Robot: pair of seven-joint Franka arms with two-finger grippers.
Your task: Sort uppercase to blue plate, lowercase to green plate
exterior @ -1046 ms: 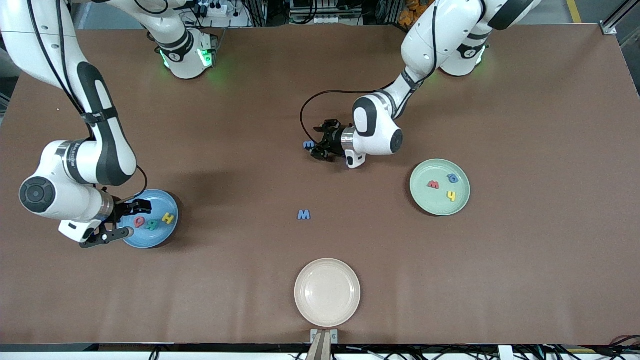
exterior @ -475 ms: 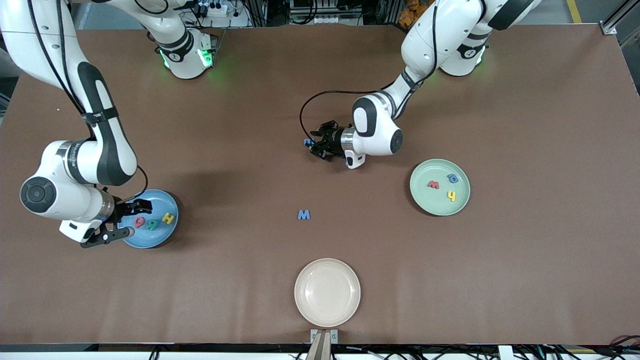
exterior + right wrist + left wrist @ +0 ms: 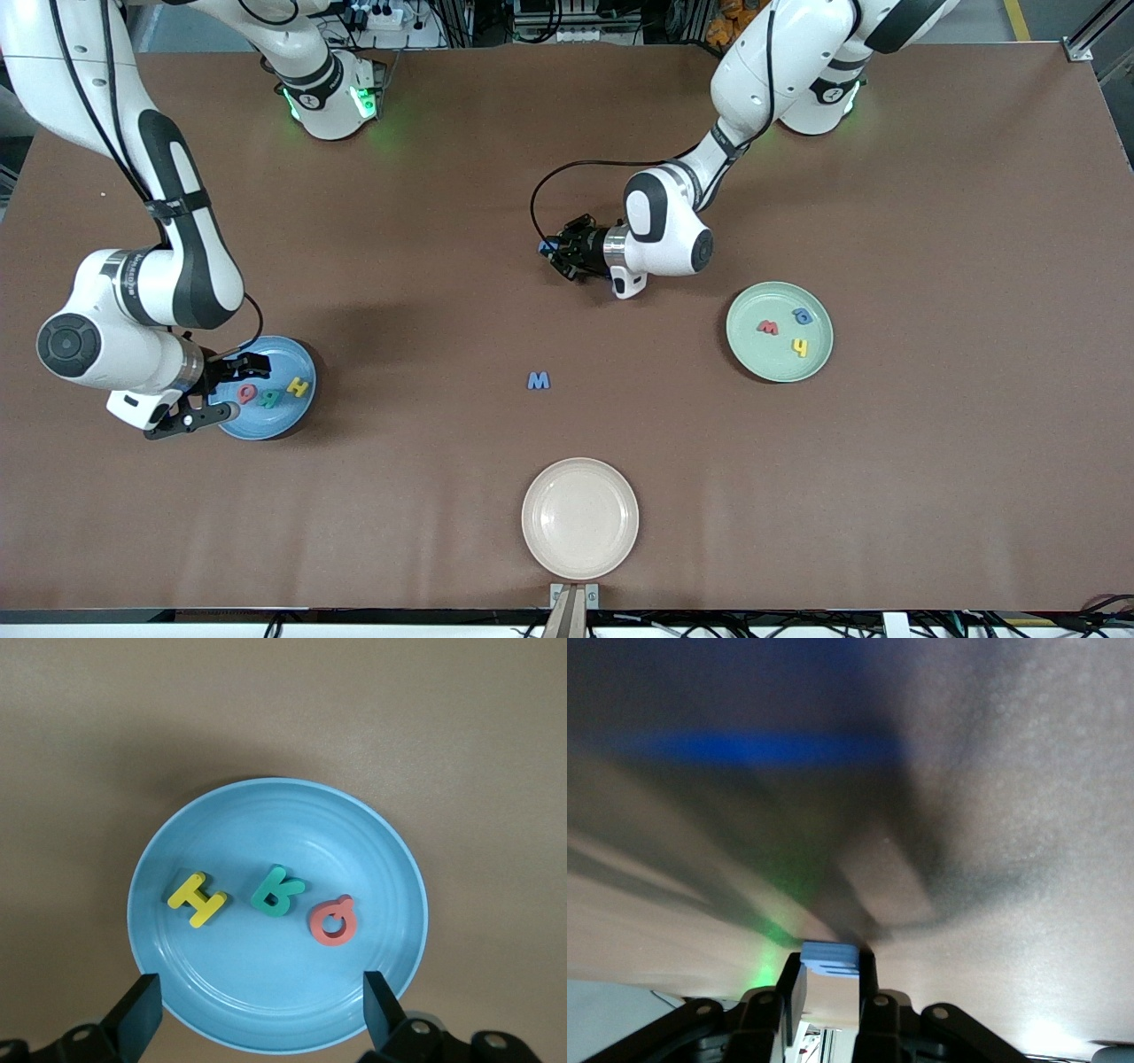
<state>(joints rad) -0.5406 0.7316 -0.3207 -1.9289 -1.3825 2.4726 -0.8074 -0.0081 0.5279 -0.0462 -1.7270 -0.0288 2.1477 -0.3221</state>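
Observation:
My left gripper (image 3: 549, 251) is shut on the small blue lowercase m (image 3: 831, 957), low over the middle of the table; that letter shows as a blue speck (image 3: 543, 247) at the fingertips. The larger blue uppercase letter (image 3: 539, 381) lies on the table, nearer the front camera. The blue plate (image 3: 285, 356) holds a red Q (image 3: 334, 920), a teal R (image 3: 276, 892) and a yellow H (image 3: 198, 899). My right gripper (image 3: 261, 1010) hangs open over that plate's rim. The green plate (image 3: 760, 356) holds a red w (image 3: 767, 328), a blue a (image 3: 803, 315) and a yellow h (image 3: 800, 347).
A cream plate (image 3: 579, 518) with nothing on it sits near the table's front edge, nearer the camera than the larger blue letter. The left arm's black cable (image 3: 567, 168) loops above the table beside its wrist.
My left gripper has closed onto the small blue m and drawn it slightly toward the arms' bases. The right arm has barely moved.

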